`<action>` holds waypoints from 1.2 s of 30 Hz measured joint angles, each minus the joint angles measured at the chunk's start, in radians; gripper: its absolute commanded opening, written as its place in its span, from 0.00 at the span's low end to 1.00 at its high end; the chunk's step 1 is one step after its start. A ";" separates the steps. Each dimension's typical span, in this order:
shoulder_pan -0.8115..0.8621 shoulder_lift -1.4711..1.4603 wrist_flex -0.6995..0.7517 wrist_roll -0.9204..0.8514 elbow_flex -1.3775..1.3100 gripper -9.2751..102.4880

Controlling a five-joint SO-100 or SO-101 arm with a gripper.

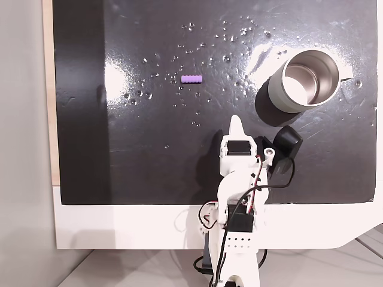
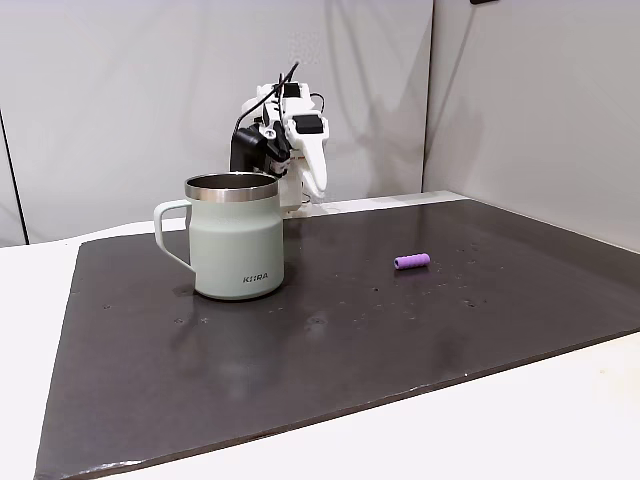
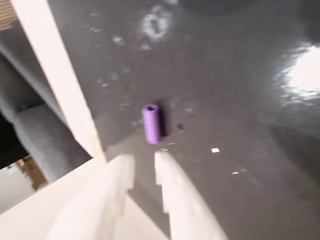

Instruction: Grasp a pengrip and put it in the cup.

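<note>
The pengrip [image 1: 191,79] is a small light-purple tube lying alone on the black mat, left of the cup [image 1: 308,81]. The cup [image 2: 238,250] is a pale grey-green mug with a steel inside, standing upright with nothing seen in it. My gripper [image 1: 237,124] hovers above the mat, between the two and nearer the arm's base, touching neither. In the wrist view the pengrip [image 3: 152,123] lies just ahead of my gripper [image 3: 144,159]. Its white fingers stand shut with only a thin slit between the tips and hold nothing. The side fixed view shows the gripper [image 2: 316,188] raised behind the cup, and the pengrip [image 2: 412,261] to the right.
The black mat [image 1: 119,155] lies on a white table and is dotted with small shiny specks [image 1: 230,36]. A black camera module [image 1: 286,143] hangs beside the arm, close to the cup. Walls close off the far side in the side view.
</note>
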 measured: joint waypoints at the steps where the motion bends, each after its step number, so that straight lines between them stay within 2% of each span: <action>1: 0.000 0.000 0.000 0.000 -0.031 0.08; 8: -0.061 -0.071 0.000 0.000 -0.258 0.08; 16: -0.115 -0.456 0.021 0.098 -0.621 0.08; 25: -0.176 -0.916 0.164 0.276 -1.077 0.08; 36: -0.278 -1.336 0.416 0.477 -1.572 0.08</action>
